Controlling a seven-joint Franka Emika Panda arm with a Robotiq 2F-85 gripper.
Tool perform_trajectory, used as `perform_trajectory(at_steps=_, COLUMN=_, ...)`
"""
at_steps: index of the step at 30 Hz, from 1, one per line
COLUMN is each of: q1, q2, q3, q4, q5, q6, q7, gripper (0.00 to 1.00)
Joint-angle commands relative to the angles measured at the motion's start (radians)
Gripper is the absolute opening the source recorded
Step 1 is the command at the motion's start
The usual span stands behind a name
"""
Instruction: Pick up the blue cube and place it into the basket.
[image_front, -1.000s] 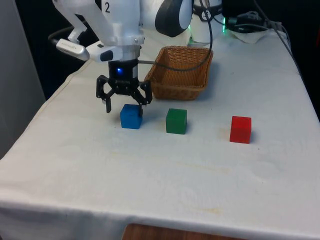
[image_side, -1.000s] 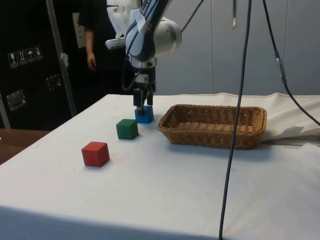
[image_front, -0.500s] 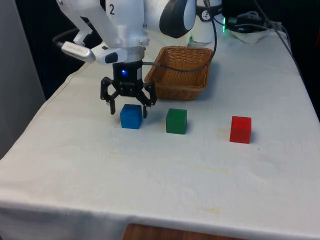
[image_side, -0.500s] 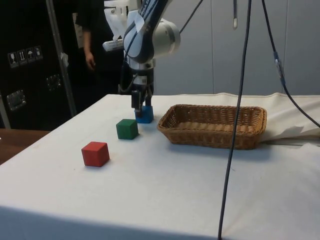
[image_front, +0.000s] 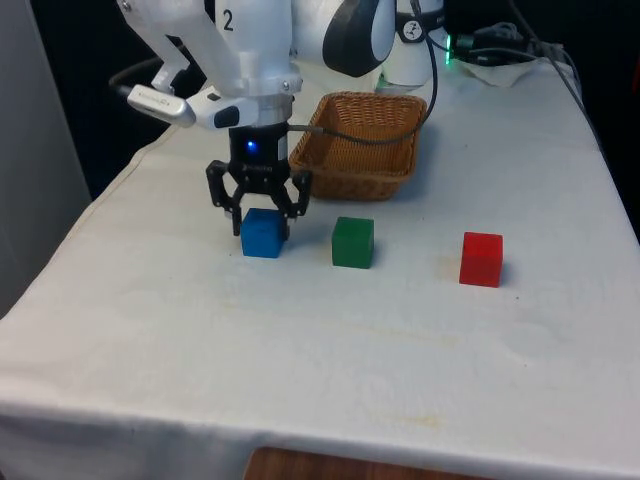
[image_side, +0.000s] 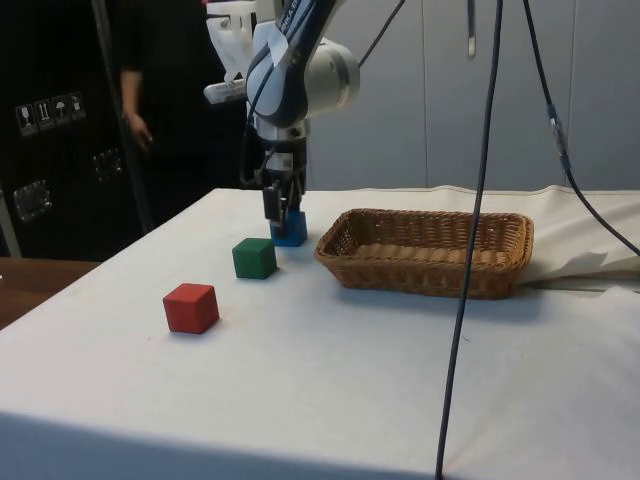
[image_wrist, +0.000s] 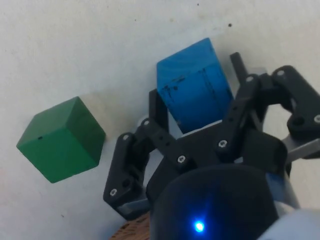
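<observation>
The basket (image_front: 361, 145) is waiting empty behind. The gripper (image_front: 262, 224), wider a second ago, is now closing around the blue cube (image_front: 262, 233), apparently gripping it on the cloth beside the green cube (image_front: 353, 242); lifting comes next.

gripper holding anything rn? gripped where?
The gripper has closed on the blue cube, one finger on each of two opposite side faces. The cube still sits on the table, not lifted.

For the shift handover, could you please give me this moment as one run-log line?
phase: grasp | pincer: closed on blue cube | cube: on table cloth | basket: empty | green cube, red cube: untouched
</observation>
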Motion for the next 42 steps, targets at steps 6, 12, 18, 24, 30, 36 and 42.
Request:
perform_trajectory(at_steps=6, q1=0.000, q2=0.003, q3=0.001, q4=0.002, q5=0.001, q6=0.001, q7=0.000, gripper=0.00)
perform_trajectory(at_steps=12, q1=0.000, q2=0.000, q3=0.000, q4=0.000, q5=0.000, q6=0.000, q7=0.000, gripper=0.00)
perform_trajectory(at_steps=18, q1=0.004, q2=-0.014, q3=-0.003, q4=-0.004, q5=-0.002, q6=-0.005, q7=0.003, gripper=0.00)
perform_trajectory(at_steps=24, q1=0.005, q2=-0.035, q3=-0.005, q4=-0.014, q5=-0.003, q6=-0.008, q7=0.003, gripper=0.00)
perform_trajectory(at_steps=30, q1=0.006, q2=-0.069, q3=-0.006, q4=-0.039, q5=-0.006, q6=-0.008, q7=0.001, gripper=0.00)
perform_trajectory(at_steps=36, q1=0.007, q2=-0.108, q3=-0.007, q4=-0.071, q5=-0.008, q6=-0.009, q7=-0.002, gripper=0.00)
perform_trajectory(at_steps=42, q1=0.008, q2=-0.142, q3=-0.009, q4=-0.099, q5=-0.011, q6=-0.009, q7=-0.003, gripper=0.00)
